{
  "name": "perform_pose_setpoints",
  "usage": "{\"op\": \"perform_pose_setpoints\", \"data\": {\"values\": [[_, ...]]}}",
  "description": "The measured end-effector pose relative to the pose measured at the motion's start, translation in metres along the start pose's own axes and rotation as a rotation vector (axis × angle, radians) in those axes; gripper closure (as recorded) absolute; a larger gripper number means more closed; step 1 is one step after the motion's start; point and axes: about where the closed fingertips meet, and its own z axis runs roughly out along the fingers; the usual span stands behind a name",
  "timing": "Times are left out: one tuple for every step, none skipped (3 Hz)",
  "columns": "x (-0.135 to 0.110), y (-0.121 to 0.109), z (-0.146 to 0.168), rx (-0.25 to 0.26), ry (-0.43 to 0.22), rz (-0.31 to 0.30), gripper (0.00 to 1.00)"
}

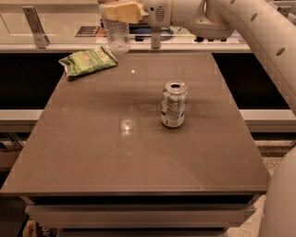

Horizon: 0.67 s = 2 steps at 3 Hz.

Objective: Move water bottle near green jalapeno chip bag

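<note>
The hand (119, 11) sits at the very top of the view, above the far edge of the desk and left of its middle. Its pale yellow fingers (127, 11) are clamped on the upper part of the clear ribbed plastic water bottle (117, 38). The bottle is upright beneath them. Its top is hidden by the fingers and the picture's upper edge, and its base lies level with the desk's far edge. Whether the base touches the surface cannot be told. The thick white robot arm (259, 32) runs from the hand to the right and curves down past the desk's right edge.

The flat crinkled green chip bag (88, 61) lies at the far left corner of the smooth grey-brown desk (92, 157). One end reaches toward the left edge and the other points at the bottle. Bottle and bag are near each other but apart, with the bottle just to the right of the bag's far end.

The opened silver drink can (174, 104) stands upright right of the desk's centre, well apart from both the bag and the bottle. A bright glint of light (127, 126) shows on the surface to the can's left.

Behind the far edge runs a pale counter, with a slanted metal bracket (35, 26) beyond the far left corner.
</note>
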Motion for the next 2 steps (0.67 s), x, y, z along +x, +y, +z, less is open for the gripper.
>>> {"op": "perform_pose_setpoints", "data": {"values": [[0.020,-0.017,0.016,0.049,0.052,-0.001,1.00],[0.039,-0.035,0.030,0.090,0.037,-0.005,1.00]]}}
